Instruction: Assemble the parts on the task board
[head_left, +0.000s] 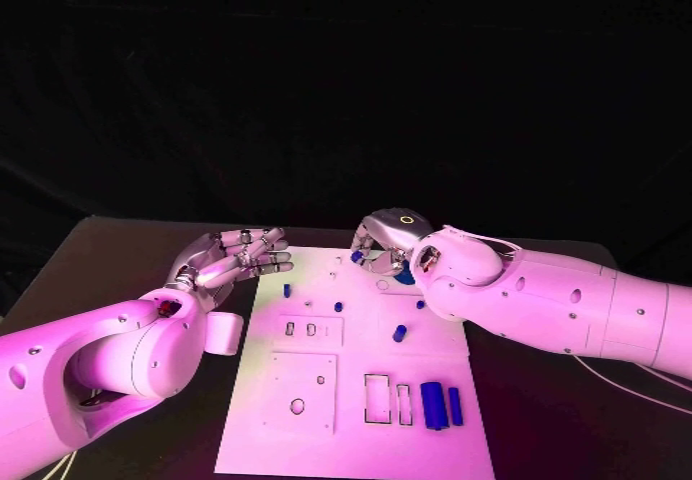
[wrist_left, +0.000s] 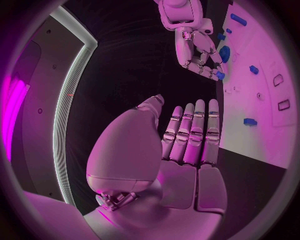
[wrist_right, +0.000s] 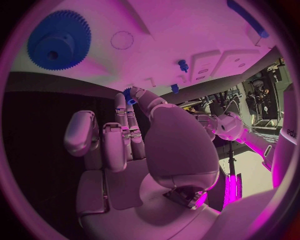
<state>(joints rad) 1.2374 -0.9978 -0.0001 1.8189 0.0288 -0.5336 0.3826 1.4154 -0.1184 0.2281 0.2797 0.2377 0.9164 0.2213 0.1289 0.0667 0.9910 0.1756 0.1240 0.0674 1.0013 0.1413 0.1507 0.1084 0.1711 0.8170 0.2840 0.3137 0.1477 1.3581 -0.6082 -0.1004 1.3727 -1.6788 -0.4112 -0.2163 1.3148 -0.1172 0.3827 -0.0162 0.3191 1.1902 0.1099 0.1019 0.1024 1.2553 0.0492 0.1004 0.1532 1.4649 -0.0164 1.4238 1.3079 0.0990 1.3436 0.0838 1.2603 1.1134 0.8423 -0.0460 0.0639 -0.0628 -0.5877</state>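
Parts lie scattered over the task board, the white plate in the middle of the dark tabletop: two long blue bars side by side near its close right corner, a short blue piece around mid-board, and small blue pegs toward the far edge. A blue gear sits flat on the board near that far edge — right in front of my right hand.

My right hand hangs over the far edge of the board, fingers curled downward. At my fingertips a small blue piece shows, pinched between thumb and a finger as far as I can make out; the gear itself lies apart from them.

My left hand floats just off the board's left edge, near its far corner, fingers straight and side by side, thumb apart — holding nothing and touching nothing. Both my arms reach in from their own sides, forearms angled toward the far end of the board.
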